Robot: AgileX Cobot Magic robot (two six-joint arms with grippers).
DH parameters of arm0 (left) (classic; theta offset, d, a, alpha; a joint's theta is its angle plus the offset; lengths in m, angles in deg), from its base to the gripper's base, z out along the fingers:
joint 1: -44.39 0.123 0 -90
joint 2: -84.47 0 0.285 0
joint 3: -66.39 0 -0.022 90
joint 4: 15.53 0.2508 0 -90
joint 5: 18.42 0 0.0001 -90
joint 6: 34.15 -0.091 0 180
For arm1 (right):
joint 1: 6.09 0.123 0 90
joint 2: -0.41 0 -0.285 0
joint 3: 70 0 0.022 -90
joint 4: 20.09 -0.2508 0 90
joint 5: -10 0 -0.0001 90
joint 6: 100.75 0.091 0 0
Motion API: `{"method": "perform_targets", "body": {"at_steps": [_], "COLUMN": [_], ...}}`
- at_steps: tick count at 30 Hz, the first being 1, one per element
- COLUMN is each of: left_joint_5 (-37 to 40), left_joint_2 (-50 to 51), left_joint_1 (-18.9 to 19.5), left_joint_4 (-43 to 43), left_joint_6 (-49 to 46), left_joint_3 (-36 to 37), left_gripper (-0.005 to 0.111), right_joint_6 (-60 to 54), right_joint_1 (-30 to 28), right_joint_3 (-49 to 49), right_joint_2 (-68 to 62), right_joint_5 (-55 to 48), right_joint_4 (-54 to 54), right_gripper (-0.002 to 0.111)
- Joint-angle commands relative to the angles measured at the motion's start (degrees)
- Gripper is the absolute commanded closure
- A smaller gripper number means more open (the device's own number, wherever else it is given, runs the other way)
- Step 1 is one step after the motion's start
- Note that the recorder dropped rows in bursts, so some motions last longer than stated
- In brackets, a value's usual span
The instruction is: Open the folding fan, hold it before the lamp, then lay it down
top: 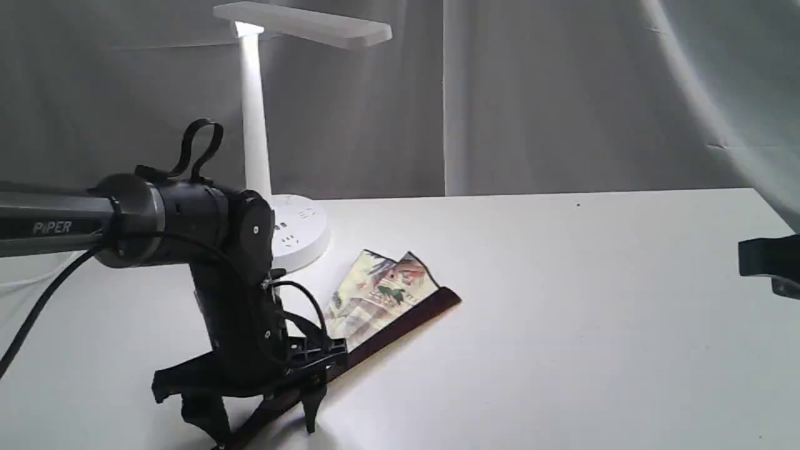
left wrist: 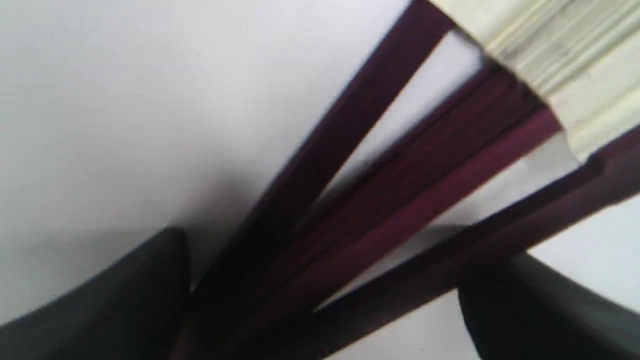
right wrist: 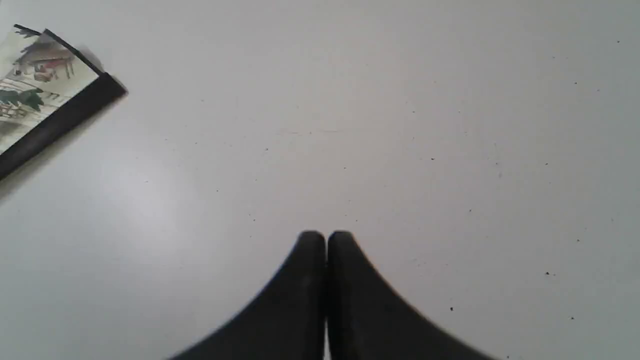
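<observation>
The folding fan (top: 381,290) lies on the white table, spread only a little, so a narrow wedge of its painted leaf shows beside a dark maroon guard stick. My left gripper (top: 262,412) stands open over the fan's handle end, one finger on each side of the ribs. In the left wrist view the maroon ribs (left wrist: 400,190) run between the two fingers of my left gripper (left wrist: 325,300). The lamp (top: 253,125) stands behind the fan, lit. My right gripper (right wrist: 326,240) is shut and empty, far to the right of the fan's tip (right wrist: 45,85).
The lamp's round base (top: 300,228) with sockets sits close behind the fan's leaf. A grey curtain (top: 562,94) closes off the back. A black part of the right arm (top: 772,259) shows at the right edge. The white tabletop (top: 594,312) stretches between the fan and that arm.
</observation>
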Motion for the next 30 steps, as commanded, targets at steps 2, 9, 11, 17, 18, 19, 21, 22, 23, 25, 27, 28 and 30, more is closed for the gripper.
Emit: {"method": "perform_targets", "body": {"at_steps": [2,9,11,17,18,19,21,22,23,25,27,28,30], "left_joint_5": [-2.14,-3.12,-2.0,4.1,5.51,7.22,10.59,11.58,11.58,11.58,11.58,11.58,11.58], "left_joint_2": [0.28,0.28,0.16,0.16,0.16,0.16,0.16,0.16,0.16,0.04,-0.32,-1.14,-2.61], "left_joint_1": [-0.22,-0.22,-0.22,-0.22,-0.22,-0.22,-0.22,-0.22,-0.22,-0.22,-0.22,-0.22,-0.22], "left_joint_4": [-5.84,-10.95,-11.86,-9.72,-8.33,-6.78,-2.67,-1.2,0.29,2.43,4.62,5.72,6.3], "left_joint_6": [7.21,-1.37,-5.65,-9.73,-9.84,-10.26,-11.74,-12.18,-12.9,-14.39,-16.23,-17.43,-19.3], "left_joint_3": [0.65,0.09,-0.98,-5.3,-6.24,-6.88,-8.3,-8.76,-9.02,-9.02,-9.02,-9.02,-9.02], "left_gripper": [0.034,0.034,0.034,0.035,0.036,0.038,0.041,0.042,0.043,0.043,0.044,0.047,0.055], "right_joint_6": [-0.14,-0.14,-0.53,-3.79,-4.17,-4.27,-4.27,-4.27,-4.27,-4.27,-4.27,-4.27,-4.27], "right_joint_1": [0.11,0.11,0.52,4.11,4.7,5.48,6.41,6.76,7.19,7.98,9.07,9.51,10.03], "right_joint_3": [-0.31,-0.31,-0.31,-0.31,-0.31,-0.31,-0.31,-0.31,-0.31,-0.31,-0.31,-0.31,-0.31], "right_joint_2": [-0.03,-0.03,-0.03,-0.03,-0.03,-0.03,-0.03,-0.03,-0.03,-0.03,-0.25,-0.54,-1.95], "right_joint_5": [0.39,0.25,0.11,-0.71,-0.95,-1.08,-1.21,-1.4,-1.6,-2.22,-2.53,-2.68,-2.91], "right_joint_4": [-0.92,-3.31,-3.8,-4.09,-4.09,-4.09,-4.87,-5.69,-6.65,-8.22,-8.21,-8.21,-8.66], "right_gripper": [0.108,0.108,0.108,0.108,0.108,0.108,0.108,0.108,0.108,0.108,0.108,0.108,0.108]}}
